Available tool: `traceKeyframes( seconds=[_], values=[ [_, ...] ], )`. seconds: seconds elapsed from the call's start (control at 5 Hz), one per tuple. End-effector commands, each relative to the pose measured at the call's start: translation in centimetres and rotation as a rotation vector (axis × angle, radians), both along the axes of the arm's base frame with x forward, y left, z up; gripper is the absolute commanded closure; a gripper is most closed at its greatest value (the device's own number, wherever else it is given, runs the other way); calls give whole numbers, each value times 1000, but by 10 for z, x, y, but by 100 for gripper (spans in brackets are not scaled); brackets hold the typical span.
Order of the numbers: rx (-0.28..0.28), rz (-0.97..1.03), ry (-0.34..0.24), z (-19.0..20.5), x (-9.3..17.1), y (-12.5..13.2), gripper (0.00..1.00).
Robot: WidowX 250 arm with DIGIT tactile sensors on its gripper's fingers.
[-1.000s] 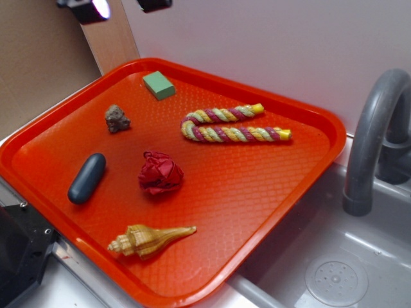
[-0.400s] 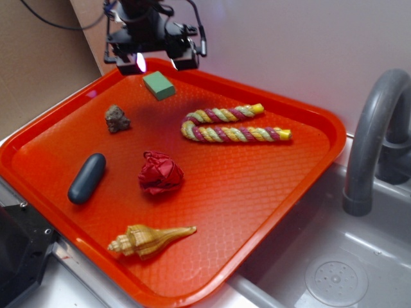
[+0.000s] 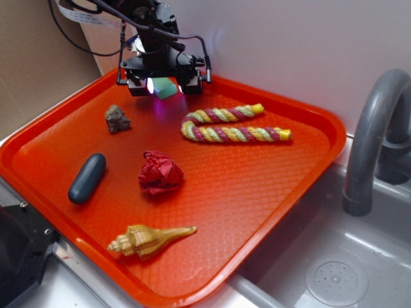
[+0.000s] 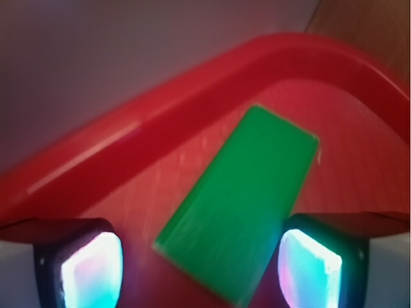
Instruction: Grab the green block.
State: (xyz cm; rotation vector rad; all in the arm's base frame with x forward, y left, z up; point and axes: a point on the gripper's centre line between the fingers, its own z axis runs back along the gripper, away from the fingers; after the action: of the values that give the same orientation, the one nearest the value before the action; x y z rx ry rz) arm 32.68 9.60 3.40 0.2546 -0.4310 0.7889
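Wrist view shows the claw spread open, a pad on each side of the green block, which lies flat in the red tray's far corner by the rim. Its long axis runs diagonally between the pads, so I'd twist the wrist square to the long sides, drop, then squeeze.

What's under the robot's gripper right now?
The green block lies on the red tray, between the gripper's two open fingers. From the side view the gripper hides part of the block, so contact can't be judged.
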Motion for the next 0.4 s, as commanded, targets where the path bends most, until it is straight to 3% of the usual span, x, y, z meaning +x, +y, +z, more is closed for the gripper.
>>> traceKeyframes(
  seconds=[0.0,0.2],
  values=[
    [-10,22,-90,15,-11,24,100],
    [6,10,-110,14,-10,22,100]
  ],
)
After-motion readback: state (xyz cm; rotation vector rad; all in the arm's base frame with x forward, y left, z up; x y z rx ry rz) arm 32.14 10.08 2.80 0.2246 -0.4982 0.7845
